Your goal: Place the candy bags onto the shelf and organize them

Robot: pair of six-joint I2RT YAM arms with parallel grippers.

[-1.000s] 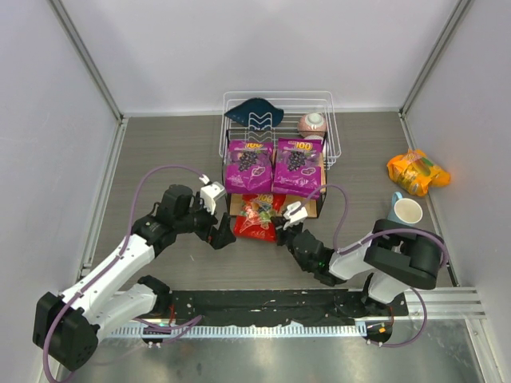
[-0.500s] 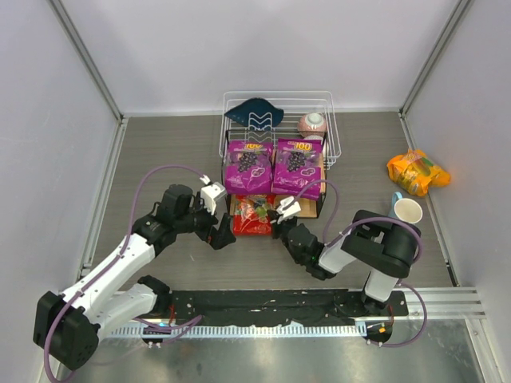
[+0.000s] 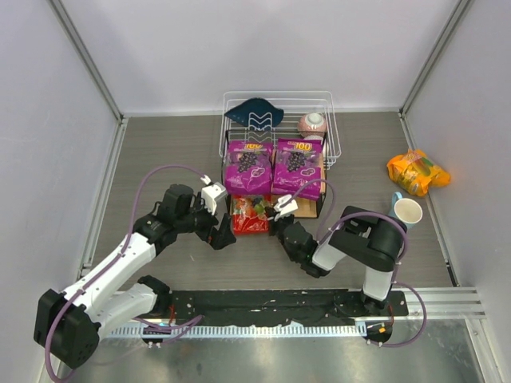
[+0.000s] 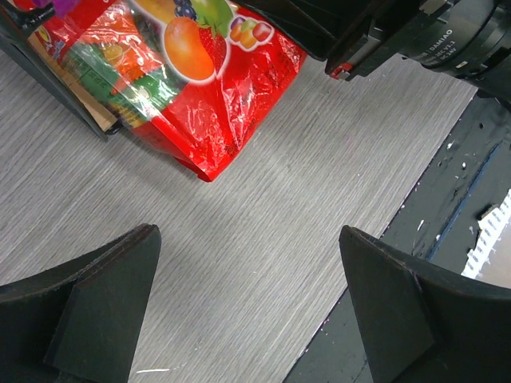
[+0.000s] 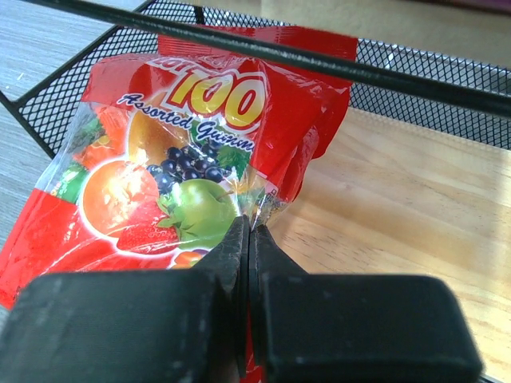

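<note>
Two purple candy bags [image 3: 248, 166] [image 3: 298, 168] lie side by side on the top board of the shelf [image 3: 322, 209]. The red candy bag [image 3: 249, 217] lies partly pushed into the lower tier, its near end sticking out on the table; it shows in the left wrist view [image 4: 172, 76] and the right wrist view [image 5: 184, 152]. My right gripper [image 5: 249, 231] is shut on the red bag's right edge over the lower wooden board [image 5: 415, 207]. My left gripper [image 4: 247, 299] is open and empty, just left of the red bag. The orange-yellow candy bag [image 3: 417, 172] lies on the table at far right.
A white wire basket [image 3: 331, 120] behind the shelf holds a dark blue dish [image 3: 254, 111] and a pink bowl [image 3: 311, 123]. A white mug [image 3: 406, 211] stands right of the shelf. The black base rail [image 3: 279, 306] runs along the near edge.
My right gripper has pushed the red bag away from me, deeper into the shelf's lower tier. The right arm has folded closer to the shelf. The left arm has hardly moved.
</note>
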